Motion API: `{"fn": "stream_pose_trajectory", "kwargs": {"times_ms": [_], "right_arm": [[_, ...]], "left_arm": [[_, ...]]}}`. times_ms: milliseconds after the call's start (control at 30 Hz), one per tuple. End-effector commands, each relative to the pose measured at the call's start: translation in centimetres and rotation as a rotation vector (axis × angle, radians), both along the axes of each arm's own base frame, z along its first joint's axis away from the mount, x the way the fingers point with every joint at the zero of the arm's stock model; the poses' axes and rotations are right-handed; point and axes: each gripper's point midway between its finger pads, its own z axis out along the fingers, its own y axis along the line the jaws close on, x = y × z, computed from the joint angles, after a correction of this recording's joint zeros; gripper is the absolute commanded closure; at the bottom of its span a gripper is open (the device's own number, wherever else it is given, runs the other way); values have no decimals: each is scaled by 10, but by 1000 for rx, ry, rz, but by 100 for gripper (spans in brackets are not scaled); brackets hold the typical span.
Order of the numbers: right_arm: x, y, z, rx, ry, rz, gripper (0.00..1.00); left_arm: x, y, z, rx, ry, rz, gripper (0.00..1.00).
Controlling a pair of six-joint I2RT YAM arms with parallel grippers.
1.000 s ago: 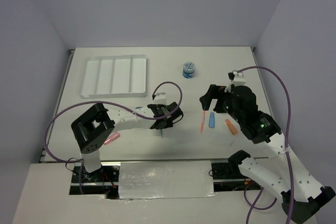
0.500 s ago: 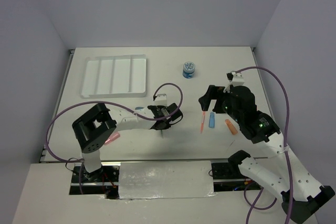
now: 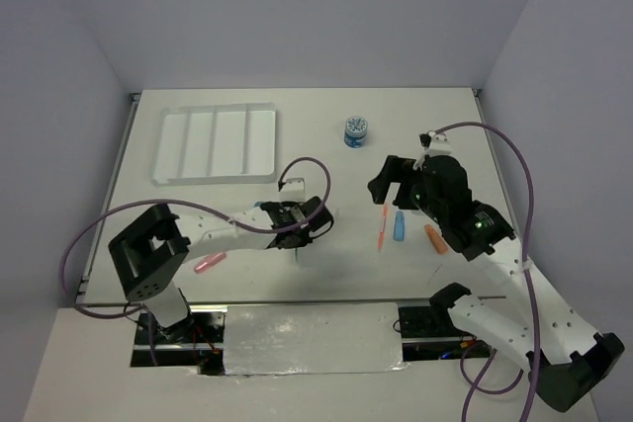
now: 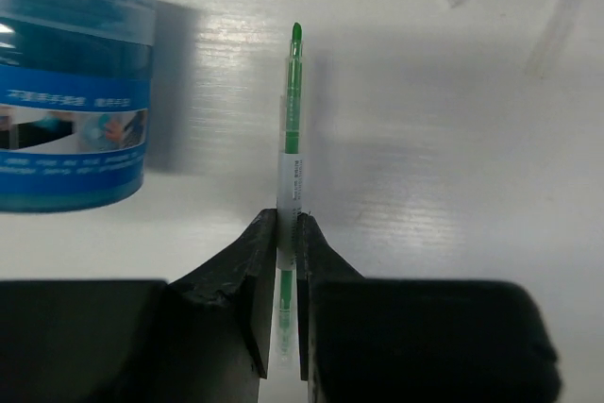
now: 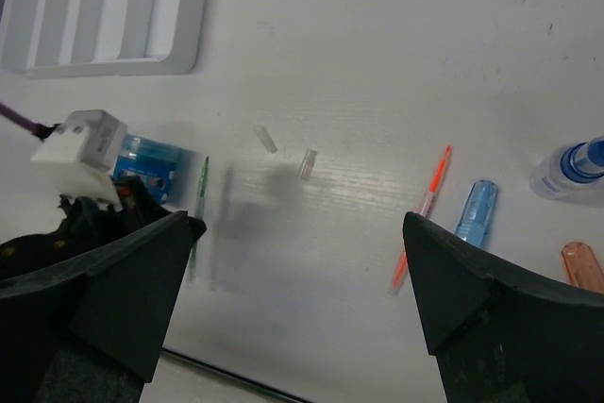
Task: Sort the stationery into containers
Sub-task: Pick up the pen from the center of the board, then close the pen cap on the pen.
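White and bare, the tray (image 3: 216,145) at the far left of the counter (image 3: 316,111) holds nothing in any of its four long compartments, so the sorting looks to be at its very start. The left tool (image 4: 286,226) is pinched narrow on the thin green pen (image 4: 293,120), gripping its lower half. The pen sits just beside a blue round jar (image 4: 71,92), and it cannot be told whether it is off the surface. The right tool (image 5: 297,233) stands wide with nothing in it, hovering above the orange pen (image 5: 423,209), the blue stubby piece (image 5: 477,209) and the orange stubby piece (image 5: 583,266), which lie close together right of centre. A pink stubby piece (image 3: 209,263) lies near the front left, and a second blue jar (image 3: 356,131) stands toward the back. Every one of these is well apart from the tray and has yet to be carried there, and the green pen looks to be the first to go.
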Motion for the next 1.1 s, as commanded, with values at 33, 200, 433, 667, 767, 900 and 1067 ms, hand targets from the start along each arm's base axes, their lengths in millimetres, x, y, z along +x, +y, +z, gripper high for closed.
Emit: {"fn": "stream_pose_trajectory", "kwargs": {"times_ms": [33,200,433,667,767,900,1067], "right_arm": [[19,14,-12,78,29,-53,1],[26,44,-39,108,89,-55,3],[43,81,-102,-24,211,-142,5],[60,94,-149,-118,298,-171,21],[64,98,-168,-170,337,-159,30],[65,99,-186,-197,361,-162,49],[65,99,-202,-237,397,-173,49]], "left_arm": [[9,4,61,-51,-135,-47,100],[11,26,145,-63,-308,-145,100],[-16,85,215,7,-411,-284,100],[-38,134,217,39,-482,-307,100],[-42,131,210,-30,-516,-322,100],[-44,135,212,-38,-519,-316,100],[-44,132,209,-30,-507,-327,98]]}}
